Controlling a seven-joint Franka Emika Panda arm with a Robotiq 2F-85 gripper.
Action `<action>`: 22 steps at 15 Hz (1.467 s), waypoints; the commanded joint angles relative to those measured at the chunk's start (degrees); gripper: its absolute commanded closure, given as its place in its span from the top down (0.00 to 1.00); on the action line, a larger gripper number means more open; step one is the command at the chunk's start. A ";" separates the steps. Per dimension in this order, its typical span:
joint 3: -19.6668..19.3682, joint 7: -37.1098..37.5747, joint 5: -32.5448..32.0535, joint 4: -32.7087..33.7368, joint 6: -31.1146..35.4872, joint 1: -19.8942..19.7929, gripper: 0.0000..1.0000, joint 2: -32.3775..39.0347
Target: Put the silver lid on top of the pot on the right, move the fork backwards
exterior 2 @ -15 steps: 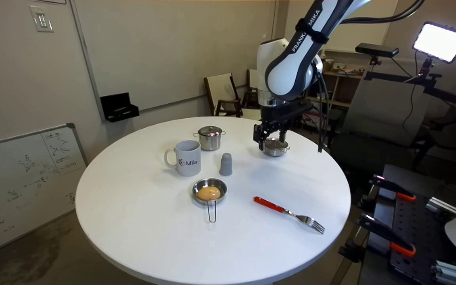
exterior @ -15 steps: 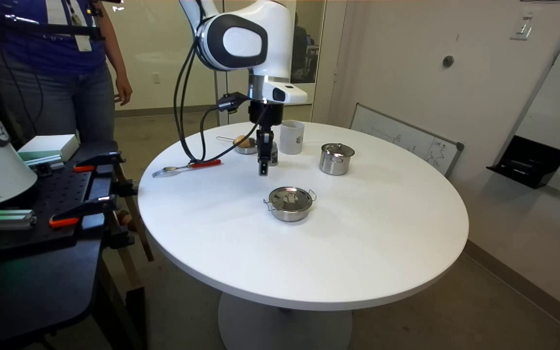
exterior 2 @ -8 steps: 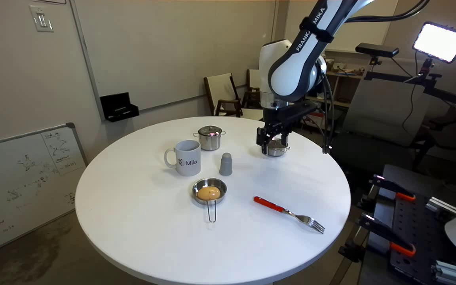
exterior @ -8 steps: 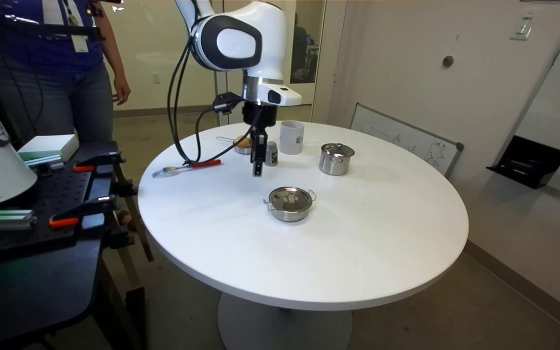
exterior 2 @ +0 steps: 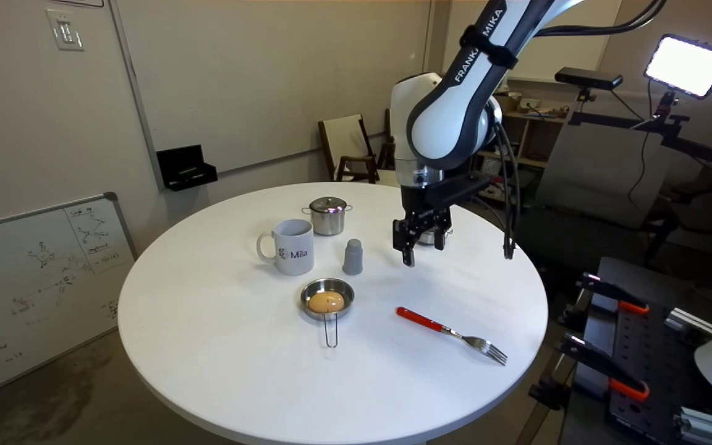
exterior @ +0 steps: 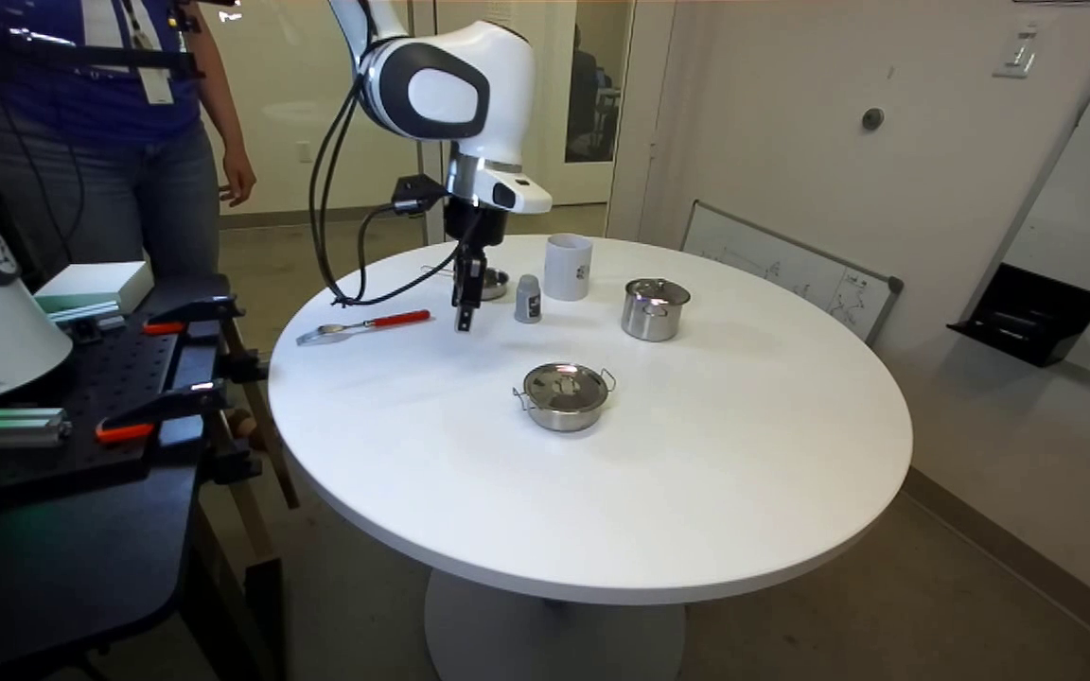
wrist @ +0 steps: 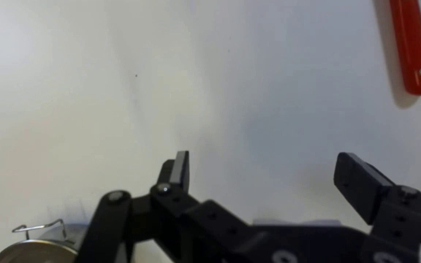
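Shift of the gripper (wrist: pixel 263 160): in an exterior view it stands farther left than a second ago, away from the low pot (exterior: pixel 564 416) and nearer the fork (exterior: pixel 365 325).
Cover: the silver lid (exterior: pixel 564 384) rests on top of the low pot, apparently level, in the same place as a second ago.
Meaning for the task: the lid part looks done, and the fork part seems to be at its approach; the fork itself lies as it did.
Jaws: spread wide and released, with nothing between them in the wrist view but the white table (wrist: pixel 232 91) below.
Place of the fork: flat on the table, left of the low pot and farther off; the gripper hangs just right of its red handle (exterior: pixel 400 320), apart from it.
Pointing: in an exterior view the red handle aims right and slightly far, the silver head (exterior: pixel 327 331) left and slightly near; in an exterior view the tines (exterior 2: pixel 495 355) point right and near.
Long axis: in the wrist view only part of the red handle shows, at the far right; it runs near to far with a slight lean, roughly crosswise to the line between the fingers (wrist: pixel 358 186).
Reach: probably a shift toward the red handle and a descent with little turning; so thin a thing may need the fingers almost at the table.
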 commanded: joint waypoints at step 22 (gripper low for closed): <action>10.19 -13.19 9.65 -0.09 -2.74 0.20 1.00 3.14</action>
